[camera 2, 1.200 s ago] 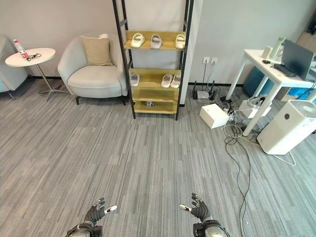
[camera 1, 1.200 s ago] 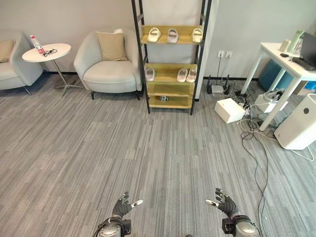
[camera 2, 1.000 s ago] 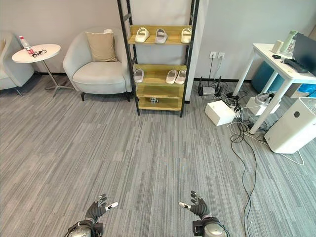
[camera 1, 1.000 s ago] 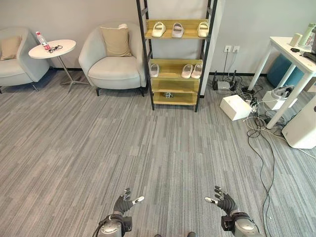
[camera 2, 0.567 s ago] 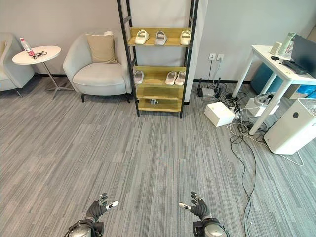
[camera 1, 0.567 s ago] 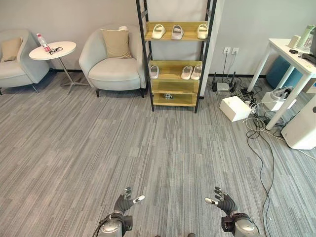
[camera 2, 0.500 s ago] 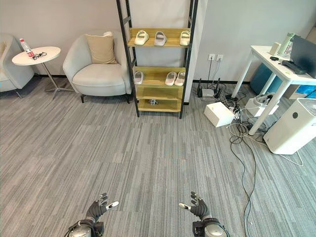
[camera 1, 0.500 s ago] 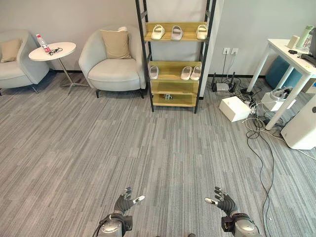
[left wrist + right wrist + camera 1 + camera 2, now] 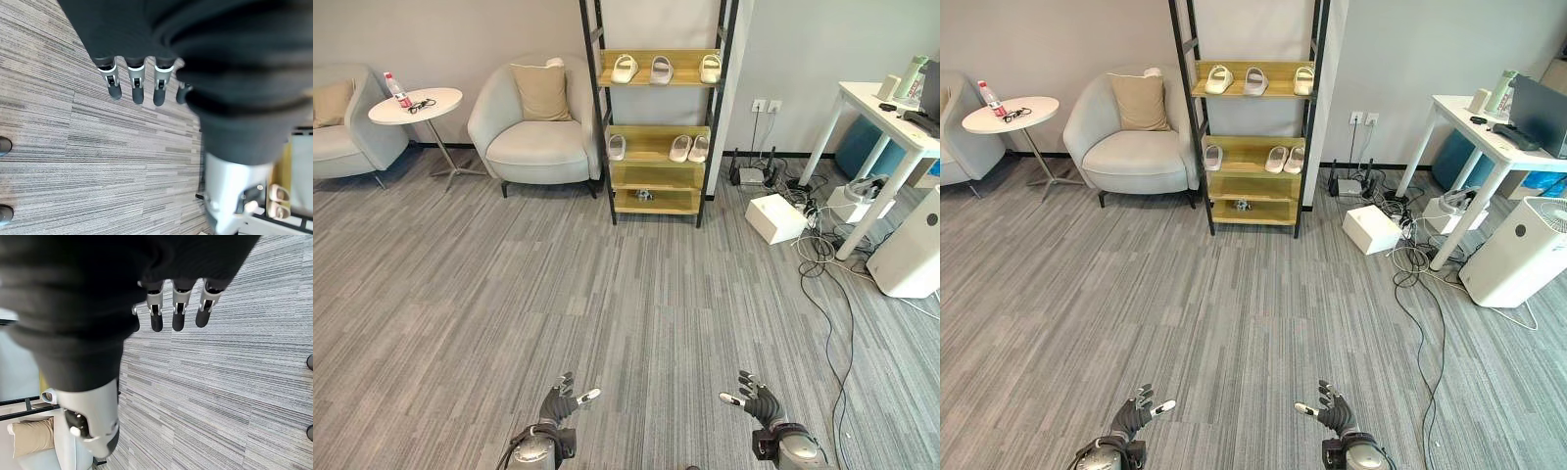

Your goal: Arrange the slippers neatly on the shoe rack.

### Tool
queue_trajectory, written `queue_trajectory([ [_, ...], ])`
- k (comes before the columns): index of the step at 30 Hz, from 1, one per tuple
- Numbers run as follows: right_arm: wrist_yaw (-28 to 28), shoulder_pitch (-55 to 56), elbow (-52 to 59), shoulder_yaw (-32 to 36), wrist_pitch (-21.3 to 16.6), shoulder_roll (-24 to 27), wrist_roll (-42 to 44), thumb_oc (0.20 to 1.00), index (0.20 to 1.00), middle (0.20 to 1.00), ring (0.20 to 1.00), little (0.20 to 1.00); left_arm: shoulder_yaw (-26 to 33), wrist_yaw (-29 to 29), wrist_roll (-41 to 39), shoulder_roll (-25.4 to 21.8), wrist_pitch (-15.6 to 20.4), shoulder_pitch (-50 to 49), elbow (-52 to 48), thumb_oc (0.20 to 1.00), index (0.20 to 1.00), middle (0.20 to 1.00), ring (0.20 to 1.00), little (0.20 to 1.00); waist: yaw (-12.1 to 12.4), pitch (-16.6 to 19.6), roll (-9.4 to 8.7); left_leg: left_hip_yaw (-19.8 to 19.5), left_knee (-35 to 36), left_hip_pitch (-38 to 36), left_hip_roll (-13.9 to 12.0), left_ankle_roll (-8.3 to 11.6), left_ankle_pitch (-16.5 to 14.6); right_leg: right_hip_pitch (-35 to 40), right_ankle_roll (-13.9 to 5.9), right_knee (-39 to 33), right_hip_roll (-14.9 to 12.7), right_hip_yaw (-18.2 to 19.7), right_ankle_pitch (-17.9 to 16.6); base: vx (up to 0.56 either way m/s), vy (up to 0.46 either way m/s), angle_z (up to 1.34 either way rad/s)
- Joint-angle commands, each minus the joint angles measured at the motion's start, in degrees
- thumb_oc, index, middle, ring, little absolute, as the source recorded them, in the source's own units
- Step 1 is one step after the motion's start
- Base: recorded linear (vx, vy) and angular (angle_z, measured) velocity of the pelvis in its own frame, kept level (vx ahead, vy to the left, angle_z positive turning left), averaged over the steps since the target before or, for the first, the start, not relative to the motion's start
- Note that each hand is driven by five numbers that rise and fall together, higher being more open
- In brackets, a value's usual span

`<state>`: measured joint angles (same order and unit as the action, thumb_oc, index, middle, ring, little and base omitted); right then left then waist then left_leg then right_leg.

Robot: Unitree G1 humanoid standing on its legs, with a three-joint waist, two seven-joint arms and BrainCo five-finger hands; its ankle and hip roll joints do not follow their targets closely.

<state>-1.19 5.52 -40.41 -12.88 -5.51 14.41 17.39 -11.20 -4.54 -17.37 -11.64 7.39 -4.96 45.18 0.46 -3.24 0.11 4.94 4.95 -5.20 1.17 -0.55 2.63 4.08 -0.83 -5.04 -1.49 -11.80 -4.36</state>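
Against the far wall stood the shoe rack (image 9: 656,117), a black-framed unit with wooden shelves, well apart from the robot across a broad stretch of grey striped carpet (image 9: 607,294). Three pale slippers (image 9: 661,69) lay spaced along its top shelf, and three more (image 9: 680,148) on the shelf below, one alone at the left end and two side by side at the right. A grey armchair (image 9: 533,127) stood just beside the rack's left post; a white box (image 9: 775,217) and loose cables (image 9: 818,264) lay on the floor to its right, near a white table (image 9: 881,127). Low at the near edge, the left hand (image 9: 558,403) and right hand (image 9: 759,403) hung over bare carpet, fingers straight and spread, holding nothing.
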Motion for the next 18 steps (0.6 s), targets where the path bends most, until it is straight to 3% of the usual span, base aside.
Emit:
queue_trajectory([
  [1, -0.28, -0.59, 1.76, -1.49, -1.41, 0.34, 0.42, 1.000, 1.000, 1.000, 1.000, 1.000, -0.80, -0.17, -1.21, -0.73, 1.51, 2.50, 1.30, 1.000, 1.000, 1.000, 1.000, 1.000, 0.27, 0.83, -1.19, 0.15, 0.05, 0.17, -3.95, 4.61, -1.31, 1.31, -7.57, 0.04, -5.77, 0.94, 3.09, 0.00, 0.032, -0.02],
  [14, -0.16, -0.88, 6.29, 0.36, -1.59, 2.12, -0.07, 1.000, 1.000, 1.000, 1.000, 1.000, 1.17, -0.01, -1.91, -3.36, 1.99, 1.15, -6.74, 1.000, 1.000, 1.000, 1.000, 1.000, 1.08, -1.50, -1.51, -0.03, 0.05, 2.35, -2.59, 3.55, -1.62, -0.68, -8.45, 0.04, -7.02, 1.35, 1.95, 0.01, 0.038, -0.01],
  [18, -0.49, -1.17, 8.79, 2.14, -1.77, 3.98, -2.56, 1.000, 1.000, 1.000, 1.000, 1.000, 2.34, 0.72, 0.17, -5.98, 2.09, -0.74, -10.07, 1.000, 1.000, 1.000, 1.000, 1.000, 1.44, -4.13, -1.89, -0.36, -0.75, 4.19, -1.27, 2.20, -2.07, -3.48, -9.05, 2.84, -8.39, 2.41, 1.51, -0.03, 0.096, -0.03],
])
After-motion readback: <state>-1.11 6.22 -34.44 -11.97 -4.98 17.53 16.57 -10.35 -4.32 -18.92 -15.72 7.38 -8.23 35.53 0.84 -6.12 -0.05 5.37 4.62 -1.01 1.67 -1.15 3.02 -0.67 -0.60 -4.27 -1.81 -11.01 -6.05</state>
